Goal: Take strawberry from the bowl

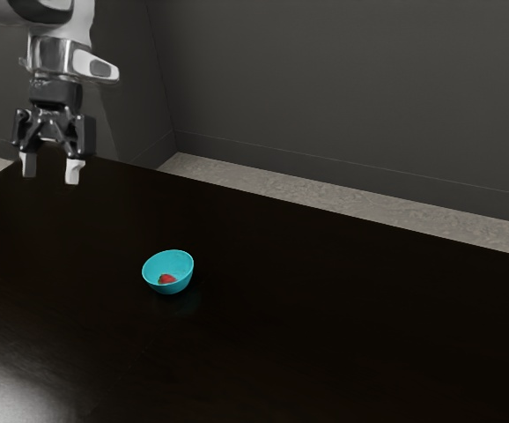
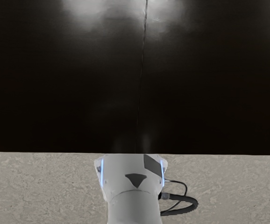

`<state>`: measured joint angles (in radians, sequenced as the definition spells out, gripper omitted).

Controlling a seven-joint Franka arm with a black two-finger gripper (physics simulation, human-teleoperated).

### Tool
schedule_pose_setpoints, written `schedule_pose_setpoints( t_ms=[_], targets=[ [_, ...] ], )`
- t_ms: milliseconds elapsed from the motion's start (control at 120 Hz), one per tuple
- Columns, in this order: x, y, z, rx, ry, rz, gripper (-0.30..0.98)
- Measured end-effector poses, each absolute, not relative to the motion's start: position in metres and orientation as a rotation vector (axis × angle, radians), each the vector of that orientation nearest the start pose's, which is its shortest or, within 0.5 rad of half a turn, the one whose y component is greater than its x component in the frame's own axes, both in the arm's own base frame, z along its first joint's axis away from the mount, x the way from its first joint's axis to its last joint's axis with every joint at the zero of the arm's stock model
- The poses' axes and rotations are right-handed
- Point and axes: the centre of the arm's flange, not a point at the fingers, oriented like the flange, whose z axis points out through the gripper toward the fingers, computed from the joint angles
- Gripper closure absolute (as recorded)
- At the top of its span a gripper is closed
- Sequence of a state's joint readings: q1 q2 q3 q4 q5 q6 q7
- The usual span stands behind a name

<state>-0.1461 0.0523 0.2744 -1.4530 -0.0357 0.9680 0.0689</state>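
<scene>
The gripper (image 1: 51, 172) hangs upright above the table (image 1: 325, 308), its two fingers (image 1: 73, 172) pointing down and spread apart, nothing between them. Lower than the fingertips and well apart from them, toward the exterior view's right, stands the blue bowl (image 1: 181, 264), the red strawberry (image 1: 167, 279) lying inside at the bottom.

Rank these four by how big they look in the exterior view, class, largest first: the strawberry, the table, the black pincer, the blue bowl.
1. Table
2. Pincer
3. Bowl
4. Strawberry, a small red shape inside the bowl
</scene>
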Motion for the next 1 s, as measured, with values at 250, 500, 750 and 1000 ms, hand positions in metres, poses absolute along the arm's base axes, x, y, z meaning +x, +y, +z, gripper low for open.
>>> schedule_pose_setpoints(
  t_ms=[250, 500, 750, 1000],
  targets=[
    [0.579, 0.009, 0.565, -3.169, 0.242, 0.423, 0.0],
    [0.602, 0.027, 0.493, -3.038, 0.873, 0.346, 0.05],
    [0.616, 0.028, 0.428, -2.88, 1.385, 0.321, 0.22],
    [0.622, 0.028, 0.362, -2.734, 1.708, 0.273, 0.25]
  ],
)
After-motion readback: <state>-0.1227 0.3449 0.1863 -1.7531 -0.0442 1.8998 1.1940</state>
